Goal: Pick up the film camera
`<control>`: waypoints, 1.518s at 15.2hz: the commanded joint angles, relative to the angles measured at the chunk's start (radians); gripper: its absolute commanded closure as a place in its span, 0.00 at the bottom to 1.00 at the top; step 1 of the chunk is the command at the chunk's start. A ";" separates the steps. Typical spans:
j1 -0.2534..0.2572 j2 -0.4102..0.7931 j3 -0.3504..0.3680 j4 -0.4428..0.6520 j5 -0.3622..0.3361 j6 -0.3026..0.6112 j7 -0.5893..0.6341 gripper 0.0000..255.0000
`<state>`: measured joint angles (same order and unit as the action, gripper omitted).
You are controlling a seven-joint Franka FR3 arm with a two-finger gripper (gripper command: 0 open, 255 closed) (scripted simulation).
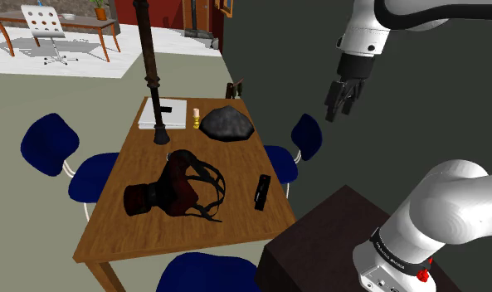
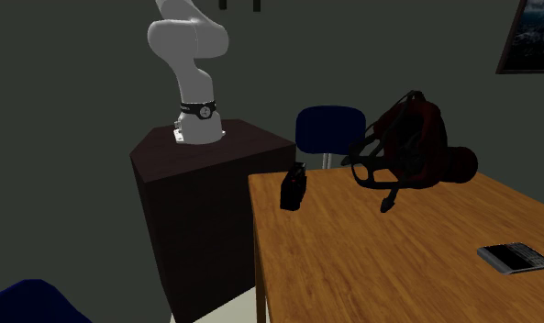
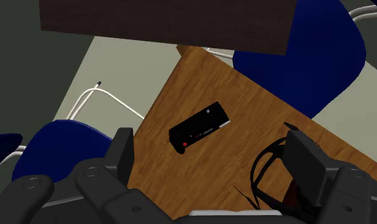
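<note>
While the gripper [image 1: 343, 103] hangs high with its fingers spread and nothing between them, the film camera [image 1: 171, 193] sits well apart from it on the wooden table [image 1: 236, 228]. It is small and black, and the straps spilling in loose loops nearby belong to a dark red and black mask.

From where I stand, the first worry is aim. The wrist view looks down on the small black camera [image 3: 199, 127] near the table's edge, and only a bit of the mask's strap peeks past one finger. A straight drop from here might, I reckon, land on the wood beside the camera, not squarely on it.

The second worry is the grip. The mask's straps lie clear of the camera's body, but a reach off to one side may pinch only its end, and the camera would then dangle or slip free. The body looks slim, though, so it should fit between the open fingers. A tall dark post [image 1: 155, 83] stands behind the mask, well away from the camera, and a wide swing could knock that over.
</note>
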<state>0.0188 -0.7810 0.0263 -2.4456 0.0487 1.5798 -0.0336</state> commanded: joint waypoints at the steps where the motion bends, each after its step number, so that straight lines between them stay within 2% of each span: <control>1: 0.000 0.000 0.000 0.000 0.000 0.000 0.000 0.00; 7: -0.025 0.064 0.071 -0.147 0.061 0.231 0.167 0.00; 12: -0.044 0.178 0.133 -0.228 0.107 0.443 0.301 0.00; 18: -0.072 0.386 0.205 -0.268 0.143 0.714 0.464 0.00; 23: -0.108 0.607 0.256 -0.252 0.127 0.937 0.617 0.00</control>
<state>-0.0814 -0.2301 0.2694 -2.7061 0.1827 2.4629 0.5446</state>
